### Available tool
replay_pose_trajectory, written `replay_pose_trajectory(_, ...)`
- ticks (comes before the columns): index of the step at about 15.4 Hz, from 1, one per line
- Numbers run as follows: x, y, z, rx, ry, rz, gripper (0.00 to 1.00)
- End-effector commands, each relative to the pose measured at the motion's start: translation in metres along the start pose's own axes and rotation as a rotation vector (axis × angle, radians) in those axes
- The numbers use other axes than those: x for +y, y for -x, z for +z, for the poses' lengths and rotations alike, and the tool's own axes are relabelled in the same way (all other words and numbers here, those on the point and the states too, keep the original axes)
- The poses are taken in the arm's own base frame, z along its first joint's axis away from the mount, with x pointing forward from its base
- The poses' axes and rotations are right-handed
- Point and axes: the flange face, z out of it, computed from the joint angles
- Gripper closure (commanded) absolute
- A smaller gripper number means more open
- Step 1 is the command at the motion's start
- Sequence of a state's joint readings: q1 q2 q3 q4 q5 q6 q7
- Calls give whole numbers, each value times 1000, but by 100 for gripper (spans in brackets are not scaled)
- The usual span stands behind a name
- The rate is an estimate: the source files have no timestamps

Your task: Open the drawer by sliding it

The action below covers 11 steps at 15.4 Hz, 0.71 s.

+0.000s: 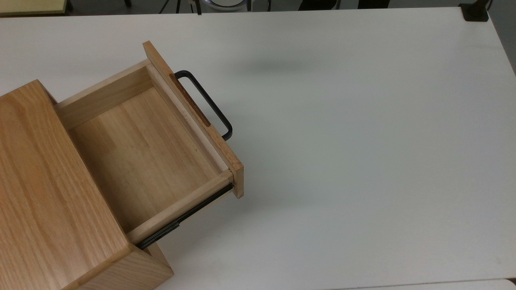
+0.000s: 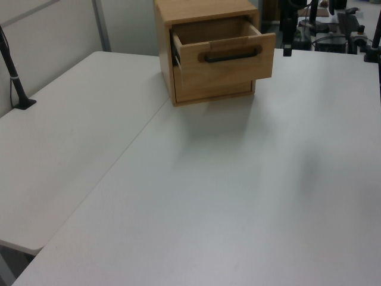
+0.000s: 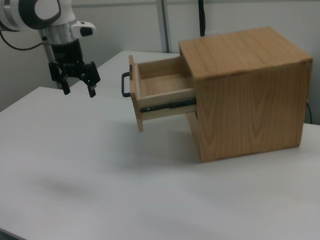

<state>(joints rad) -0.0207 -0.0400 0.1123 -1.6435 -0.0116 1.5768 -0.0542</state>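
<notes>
The light oak drawer (image 1: pixel 145 149) stands pulled far out of its oak cabinet (image 1: pixel 44 193), showing a bare pale wood floor. Its flat front panel (image 3: pixel 134 95) carries a black U-shaped bar handle (image 1: pixel 207 104), and a black side rail (image 1: pixel 181 219) is exposed. In the right view my gripper (image 3: pixel 79 91) hangs open above the table, to the right view's left of the handle and well apart from it, with nothing between its fingers. In the left view the drawer front (image 2: pixel 229 56) faces the camera with the handle (image 2: pixel 231 56) across it.
The white table (image 1: pixel 363 161) stretches wide in front of the drawer. A black clamp base (image 1: pixel 475 12) sits at the far corner in the top view. A black post (image 2: pixel 15 77) stands at the left view's left edge, and a seam (image 2: pixel 137 137) joins two tabletops.
</notes>
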Motion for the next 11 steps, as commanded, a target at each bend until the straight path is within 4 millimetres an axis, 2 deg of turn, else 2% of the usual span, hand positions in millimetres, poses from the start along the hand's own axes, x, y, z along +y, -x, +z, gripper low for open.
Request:
replay_pose_trajectory(1,11,10,6,-36,-10,73,0)
replay_pose_trajectory(8,13,3,9,-5,-1,84,0)
replay_pose_trajectory(11,15,-8,8,57,2,86,0)
